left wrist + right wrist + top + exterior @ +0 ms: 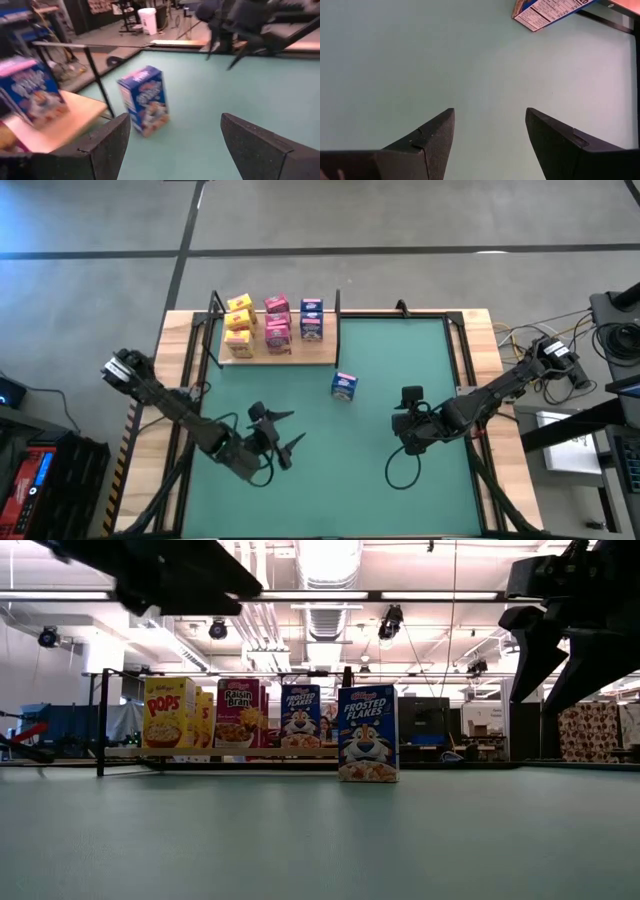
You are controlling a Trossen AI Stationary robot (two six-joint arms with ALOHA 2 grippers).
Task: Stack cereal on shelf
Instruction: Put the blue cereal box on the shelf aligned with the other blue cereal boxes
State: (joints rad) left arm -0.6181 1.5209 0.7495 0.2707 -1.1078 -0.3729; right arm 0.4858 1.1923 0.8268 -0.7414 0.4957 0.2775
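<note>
Green matting (pixel 400 380) covers the table, with the shelf (pixel 322 357) along its far edge holding yellow, pink and blue cereal boxes (pixel 276 325) upright in rows. One blue cereal box (pixel 344 386) stands on the mat just beside the shelf. Left gripper (pixel 283 435) and right gripper (pixel 409 408) hover nearby, fingers spread, empty.

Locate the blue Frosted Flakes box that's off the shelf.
In the high view, the blue Frosted Flakes box stands upright on the green mat, just off the shelf at its right front corner, between both arms.
</note>
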